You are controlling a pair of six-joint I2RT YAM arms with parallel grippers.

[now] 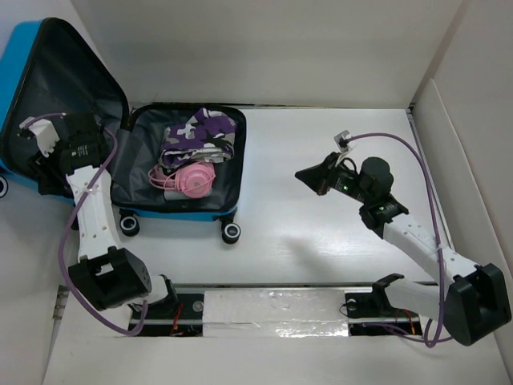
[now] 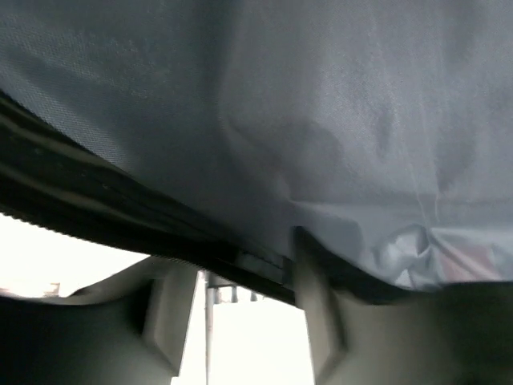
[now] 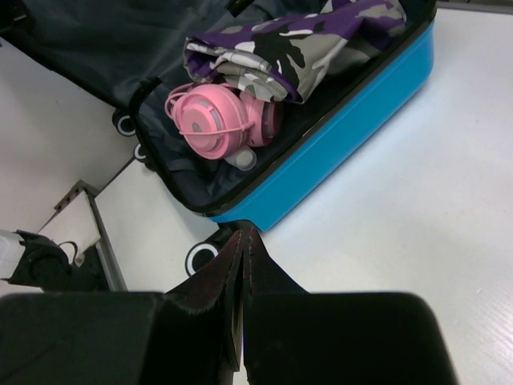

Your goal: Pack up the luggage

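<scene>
The luggage (image 1: 180,210), a bright blue suitcase with dark grey lining, lies open at the left, its lid (image 1: 72,72) raised and leaning left. In its base lie pink headphones (image 1: 192,178) and a purple-and-white camouflage cloth (image 1: 200,128). My left gripper (image 1: 38,152) is up against the inside of the lid. In the left wrist view its jaws (image 2: 240,265) stand apart, with the lid's dark edge across the fingertips and grey lining (image 2: 280,120) filling the frame. My right gripper (image 1: 300,173) is shut and empty above the table, right of the suitcase (image 3: 353,104), and also shows in the right wrist view (image 3: 243,233).
The suitcase's black wheels (image 1: 232,233) (image 1: 128,224) face the near side. White walls enclose the table at the back and right (image 1: 457,144). A taped strip (image 1: 272,309) runs along the near edge between the arm bases.
</scene>
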